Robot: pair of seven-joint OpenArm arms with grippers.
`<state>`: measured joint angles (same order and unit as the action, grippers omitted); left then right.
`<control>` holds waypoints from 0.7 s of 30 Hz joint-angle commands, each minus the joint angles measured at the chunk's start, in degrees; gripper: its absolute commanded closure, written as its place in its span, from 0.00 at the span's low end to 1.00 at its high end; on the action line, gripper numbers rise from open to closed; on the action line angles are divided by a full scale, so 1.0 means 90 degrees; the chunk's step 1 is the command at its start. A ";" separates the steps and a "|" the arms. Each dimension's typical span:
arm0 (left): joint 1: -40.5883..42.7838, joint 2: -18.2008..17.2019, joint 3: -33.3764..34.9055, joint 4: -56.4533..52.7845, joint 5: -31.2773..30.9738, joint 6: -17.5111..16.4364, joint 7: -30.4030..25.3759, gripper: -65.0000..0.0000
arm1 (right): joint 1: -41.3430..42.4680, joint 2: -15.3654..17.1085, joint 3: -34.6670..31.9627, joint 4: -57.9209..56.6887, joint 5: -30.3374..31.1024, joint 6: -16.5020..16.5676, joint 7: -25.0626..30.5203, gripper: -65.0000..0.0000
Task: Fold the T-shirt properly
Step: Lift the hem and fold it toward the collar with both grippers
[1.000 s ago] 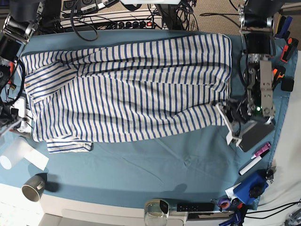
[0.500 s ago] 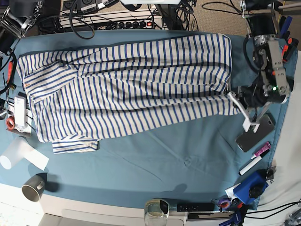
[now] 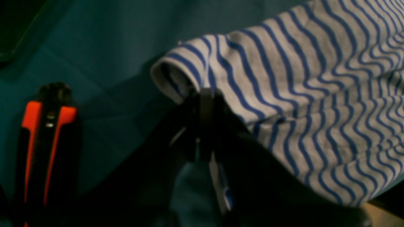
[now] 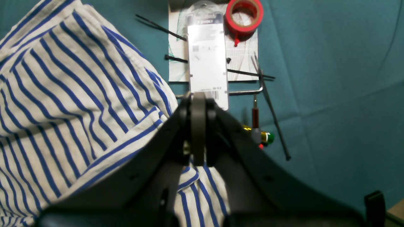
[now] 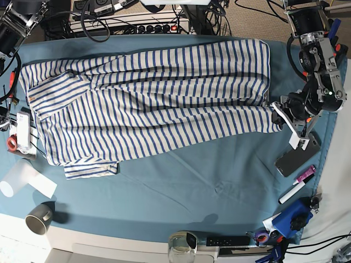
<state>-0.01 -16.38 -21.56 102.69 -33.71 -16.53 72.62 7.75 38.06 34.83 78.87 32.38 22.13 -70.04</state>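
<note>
In the left wrist view, the left gripper (image 3: 203,104) filled the lower middle of the frame, its jaws pressed together on a rolled corner of the large white T-shirt with thin blue stripes (image 3: 315,94), which spread to the upper right. An orange-and-black tool (image 3: 47,138) stood at the lower left on the teal-blue tablecloth (image 3: 94,47).

The right wrist view showed the right gripper (image 4: 199,104) with its jaws closed tight; striped cloth lay under and beside them at the left, but whether any was pinched could not be told. Beyond them, at the top centre, lay a white packaged card (image 4: 206,63), a red tape roll (image 4: 244,14), black cable ties (image 4: 271,104) and an angled hex key (image 4: 249,90), small items that the base view barely resolved.

Only the base view gave the whole shirt, stretched across the upper half of the worktop (image 5: 192,197), with a grey mug (image 5: 38,219) at lower left.
</note>
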 commanded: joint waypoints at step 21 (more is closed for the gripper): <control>-0.0102 -0.0085 -0.0041 0.0117 -0.0068 -0.0206 -0.0238 1.00 | 0.1797 0.0192 -0.2431 0.0024 -0.1433 -0.0012 0.1763 0.69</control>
<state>-0.03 -16.38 -21.56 102.69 -33.71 -18.20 71.42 22.24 38.11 12.29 78.41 19.31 22.13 -55.66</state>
